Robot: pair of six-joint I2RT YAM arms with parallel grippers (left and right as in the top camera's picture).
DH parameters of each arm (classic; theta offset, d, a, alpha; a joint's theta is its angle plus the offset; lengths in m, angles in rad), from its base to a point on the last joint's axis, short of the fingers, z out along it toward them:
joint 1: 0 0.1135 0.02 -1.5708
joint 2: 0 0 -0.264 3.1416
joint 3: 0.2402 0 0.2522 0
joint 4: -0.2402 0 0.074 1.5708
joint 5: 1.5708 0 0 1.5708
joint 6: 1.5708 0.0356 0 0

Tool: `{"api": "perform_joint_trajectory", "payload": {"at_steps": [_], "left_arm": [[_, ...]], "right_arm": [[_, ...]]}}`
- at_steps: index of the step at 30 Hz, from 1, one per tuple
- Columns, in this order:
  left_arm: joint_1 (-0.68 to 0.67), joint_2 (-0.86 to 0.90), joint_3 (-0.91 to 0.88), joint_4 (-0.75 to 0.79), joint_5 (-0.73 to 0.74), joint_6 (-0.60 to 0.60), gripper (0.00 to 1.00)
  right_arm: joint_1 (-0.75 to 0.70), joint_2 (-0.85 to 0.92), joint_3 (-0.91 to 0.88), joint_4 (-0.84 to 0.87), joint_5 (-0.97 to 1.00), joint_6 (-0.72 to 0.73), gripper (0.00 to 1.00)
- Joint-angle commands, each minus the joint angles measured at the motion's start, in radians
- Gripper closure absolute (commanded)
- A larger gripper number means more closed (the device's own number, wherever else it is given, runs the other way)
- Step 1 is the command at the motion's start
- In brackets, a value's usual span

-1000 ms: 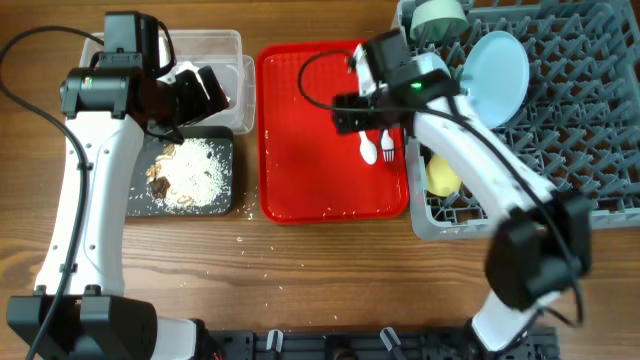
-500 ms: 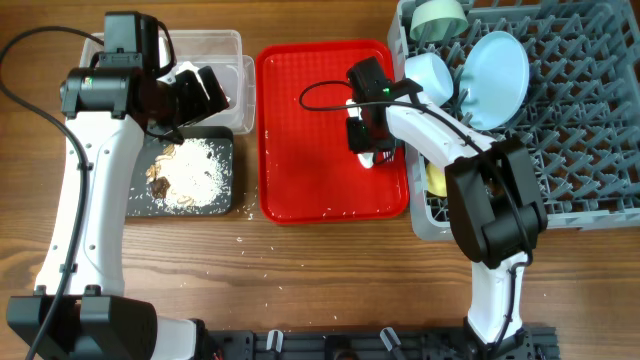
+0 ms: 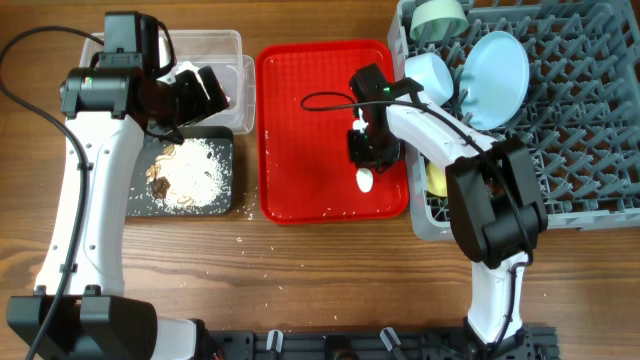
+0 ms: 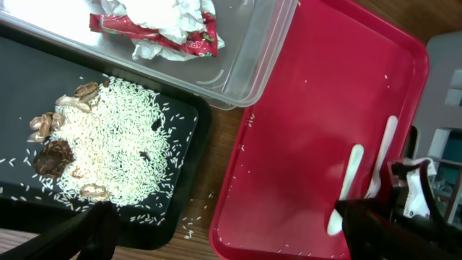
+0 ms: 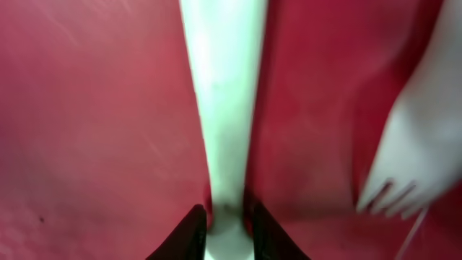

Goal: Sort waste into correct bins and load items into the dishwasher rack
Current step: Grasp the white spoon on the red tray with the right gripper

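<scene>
Jaws of the right gripper (image 5: pixel 225 235) stand slightly open around the white spoon's handle, down at the red tray (image 3: pixel 300 130), with the fork (image 5: pixel 422 144) just beside. The left gripper (image 4: pixel 224 217) hangs wide open and empty above the black tub (image 4: pixel 22 72) of rice, near the clear tub (image 4: pixel 253 65) holding the wrapper (image 4: pixel 173 32).

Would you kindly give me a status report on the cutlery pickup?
Left gripper open, empty, near black bin. Right gripper slightly open around spoon handle, spoon on red tray. Fork alongside, clear of the grip.
</scene>
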State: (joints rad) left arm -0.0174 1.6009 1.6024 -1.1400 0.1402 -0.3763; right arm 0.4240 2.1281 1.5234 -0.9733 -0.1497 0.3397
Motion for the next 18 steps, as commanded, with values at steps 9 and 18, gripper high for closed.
{"api": "perform_joint_trajectory", "payload": {"at_steps": [9, 18], "left_arm": [[0.006, 0.000, -0.002, 0.002, 0.005, 0.009, 0.00], [0.006, 0.000, -0.002, 0.002, 0.005, 0.009, 0.00]], "right_arm": [[0.001, -0.041, -0.081, -0.037, -0.009, 0.027, 0.57], [0.001, -0.041, -0.107, -0.012, -0.010, 0.055, 0.95]]}}
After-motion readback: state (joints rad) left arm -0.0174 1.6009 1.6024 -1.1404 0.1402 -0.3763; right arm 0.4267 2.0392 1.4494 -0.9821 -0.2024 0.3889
